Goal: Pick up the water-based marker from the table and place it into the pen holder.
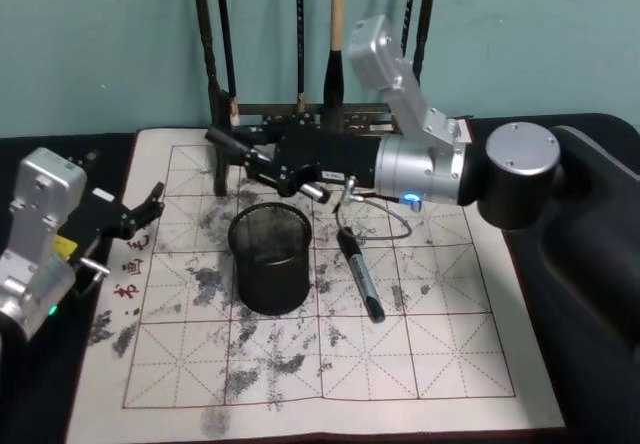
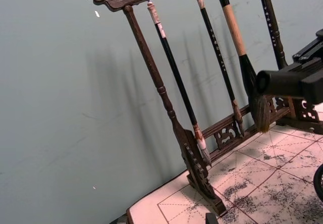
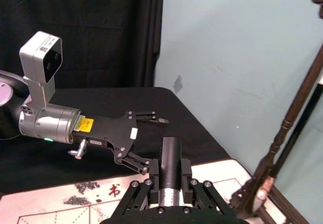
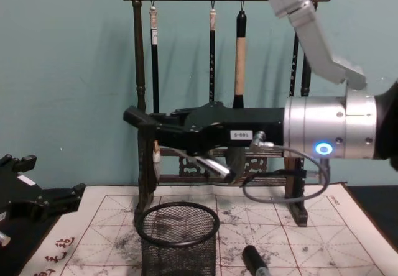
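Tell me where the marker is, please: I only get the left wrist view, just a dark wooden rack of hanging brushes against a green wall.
Observer: The black water-based marker is held in the right gripper, above the ink-spotted gridded paper.
Operator: And the cup it goes in?
Observer: The round black wire-mesh pen holder stands upright just left of another marker, apart from it.
Operator: Where are the arms?
Observer: The right gripper hangs above the paper beyond the holder; the left gripper is open at the paper's left edge.

Black marker [image 1: 360,276] in right gripper above gridded paper [image 1: 450,334] with upright mesh pen holder [image 1: 270,279]
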